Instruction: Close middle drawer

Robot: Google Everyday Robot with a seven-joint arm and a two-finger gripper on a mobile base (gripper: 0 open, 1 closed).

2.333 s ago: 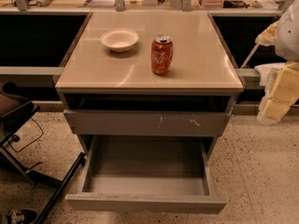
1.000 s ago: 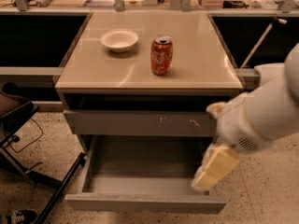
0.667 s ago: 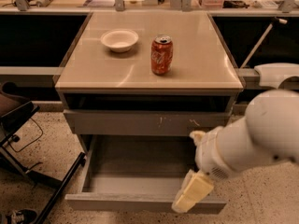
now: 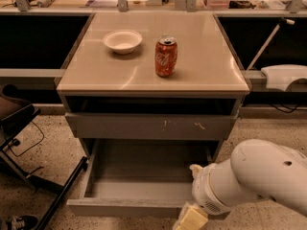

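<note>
The middle drawer (image 4: 144,171) is pulled far out of the cabinet, wide, shallow, grey and empty. Its plain front (image 4: 115,208) faces me near the bottom of the camera view. Above it sits the grey front with pale scratch marks (image 4: 148,127), pushed in. The lowest front is hidden under the open drawer. My gripper (image 4: 191,219) shows as cream fingers at the bottom edge of the view, right at the outer right part of the drawer's front. My bulky white arm (image 4: 254,178) reaches in from the lower right and covers the drawer's right front corner.
A red soda can (image 4: 166,56) and a white bowl (image 4: 123,41) stand on the beige cabinet top (image 4: 96,73). A black chair base (image 4: 33,176) stands on the speckled floor at the left. A white object (image 4: 285,75) sits on the rail at the right.
My arm came in from the right and swung down and left, from over the drawer's right side to its front edge. The drawer stays open.
</note>
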